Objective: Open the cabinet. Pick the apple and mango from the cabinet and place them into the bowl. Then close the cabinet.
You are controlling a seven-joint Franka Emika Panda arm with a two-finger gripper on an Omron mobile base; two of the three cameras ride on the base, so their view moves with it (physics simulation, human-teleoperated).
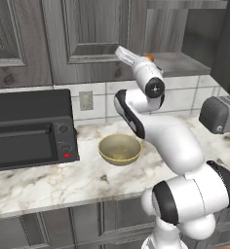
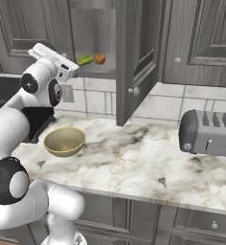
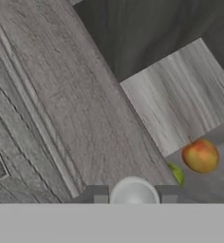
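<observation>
The cabinet's (image 2: 33,28) left door is closed and its right door (image 2: 134,57) stands swung open. On the open shelf lie the green mango (image 2: 85,60) and the orange-red apple (image 2: 100,58), side by side. In the hand view the apple (image 3: 200,155) shows whole, while the left door's edge half hides the mango (image 3: 177,173). My gripper (image 3: 134,195) is shut on the left door's round pale knob (image 3: 134,190), seen between the two fingertips. The gripper (image 2: 73,72) (image 1: 120,50) sits at that door's lower right corner. The tan bowl (image 1: 119,148) (image 2: 64,141) stands empty on the counter below.
A black microwave (image 1: 29,129) stands on the marble counter (image 2: 134,153) to the left of the bowl. A grey toaster (image 2: 208,131) sits at the right. The open right door juts out over the counter. A wall outlet (image 1: 86,100) is behind the bowl.
</observation>
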